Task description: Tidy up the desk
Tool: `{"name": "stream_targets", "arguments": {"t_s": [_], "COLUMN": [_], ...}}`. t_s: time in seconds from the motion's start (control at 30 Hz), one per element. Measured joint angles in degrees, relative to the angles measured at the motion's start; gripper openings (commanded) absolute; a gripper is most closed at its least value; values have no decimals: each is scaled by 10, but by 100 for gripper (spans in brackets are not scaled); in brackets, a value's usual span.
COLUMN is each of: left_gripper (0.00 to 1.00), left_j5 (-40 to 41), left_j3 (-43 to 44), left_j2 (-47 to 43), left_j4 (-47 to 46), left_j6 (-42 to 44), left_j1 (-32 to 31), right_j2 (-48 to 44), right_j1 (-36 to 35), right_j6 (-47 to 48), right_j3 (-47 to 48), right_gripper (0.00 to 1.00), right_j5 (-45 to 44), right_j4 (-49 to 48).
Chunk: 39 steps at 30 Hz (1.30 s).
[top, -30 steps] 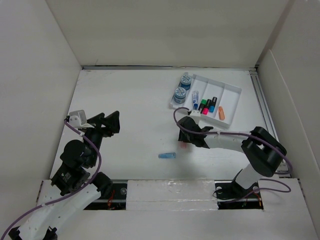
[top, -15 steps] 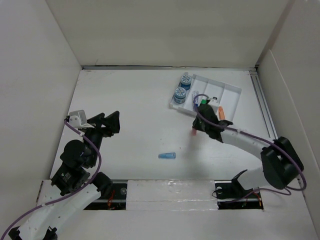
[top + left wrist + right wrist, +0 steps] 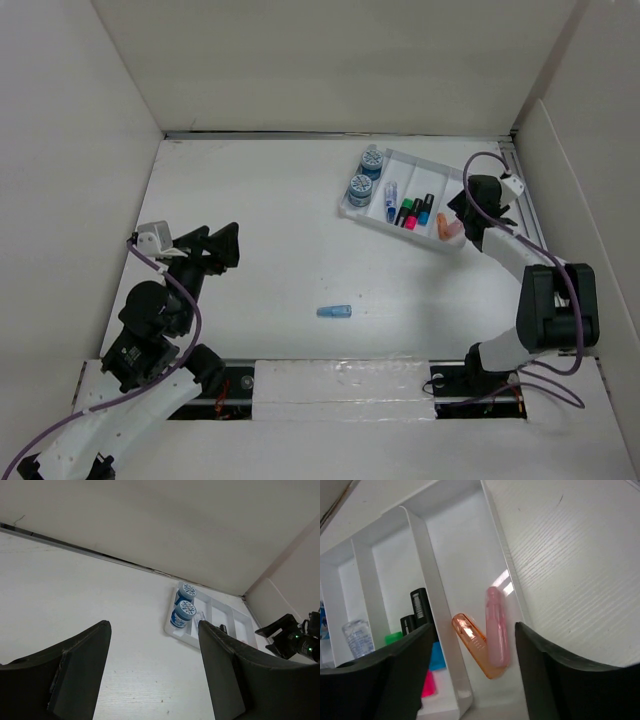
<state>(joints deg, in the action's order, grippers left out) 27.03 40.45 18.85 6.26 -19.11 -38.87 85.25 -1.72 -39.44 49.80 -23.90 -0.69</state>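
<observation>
The desk [image 3: 260, 220] is a matte white tabletop. A white compartmented tray [image 3: 432, 163] sits at its back right. My right gripper [image 3: 468, 212] hovers open over the tray's rightmost compartment. In the right wrist view, the open right gripper [image 3: 474, 630] frames a pink capsule [image 3: 496, 627] and an orange capsule [image 3: 472, 642] lying together in that compartment, with nothing held. A light blue cap [image 3: 334, 312] lies alone on the desk's middle. My left gripper [image 3: 215, 245] is open and empty at the left; it also shows in the left wrist view [image 3: 152, 630].
The tray also holds two blue-lidded jars [image 3: 359, 188], a small clear bottle [image 3: 390, 195] and several coloured markers [image 3: 415, 210]. White walls enclose the desk on three sides. A metal rail [image 3: 530, 220] runs along the right edge, close to my right arm.
My right gripper carried the pink capsule from the desk's middle to the tray's right compartment and let it go there. The left arm has not moved.
</observation>
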Motion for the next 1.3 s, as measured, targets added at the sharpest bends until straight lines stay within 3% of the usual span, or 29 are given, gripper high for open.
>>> {"name": "stream_targets", "arguments": {"t_s": [0.07, 0.13, 0.17, 0.23, 0.27, 0.33, 0.37, 0.43, 0.47, 0.5, 0.57, 0.67, 0.83, 1.3], "left_gripper": [67, 67, 67, 67, 67, 67, 67, 67, 67, 67, 67, 67, 67, 67], "left_j5": [0, 0, 0, 0, 0, 1, 2, 5, 5, 6, 6, 7, 7, 8], "left_j3": [0, 0, 0, 0, 0, 0, 0, 0, 0, 0, 0, 0, 0, 0], "left_j2": [-1, -1, -1, -1, -1, 1, 1, 1, 1, 1, 2, 2, 8, 10], "left_j4": [0, 0, 0, 0, 0, 0, 0, 0, 0, 0, 0, 0, 0, 0], "left_j6": [0, 0, 0, 0, 0, 0, 0, 0, 0, 0, 0, 0, 0, 0], "left_j1": [0, 0, 0, 0, 0, 0, 0, 0, 0, 0, 0, 0, 0, 0], "right_j2": [2, -15, -28, -61, -78, -108, -118, -129, -129, -130, -130, -129, -108, 92], "right_j1": [0, -10, -20, -53, -78, -142, -183, -269, -303, -343, -405, -465, -527, -628], "right_j6": [5, 10, 14, 30, 38, 63, 75, 104, 112, 124, 141, 153, 157, 181], "right_j3": [5, 5, 5, 3, 0, -12, -20, -38, -49, -62, -95, -132, -124, 29], "right_gripper": [79, 74, 50, 23, 3, 0, 5, 29, 54, 63, 75, 84, 84, 79], "right_j5": [2, 5, 9, 32, 51, 98, 125, 180, 207, 228, 257, 275, 255, 113], "right_j4": [5, 5, 5, -2, -9, -30, -37, -44, -43, -39, -18, 30, 80, 176]}}
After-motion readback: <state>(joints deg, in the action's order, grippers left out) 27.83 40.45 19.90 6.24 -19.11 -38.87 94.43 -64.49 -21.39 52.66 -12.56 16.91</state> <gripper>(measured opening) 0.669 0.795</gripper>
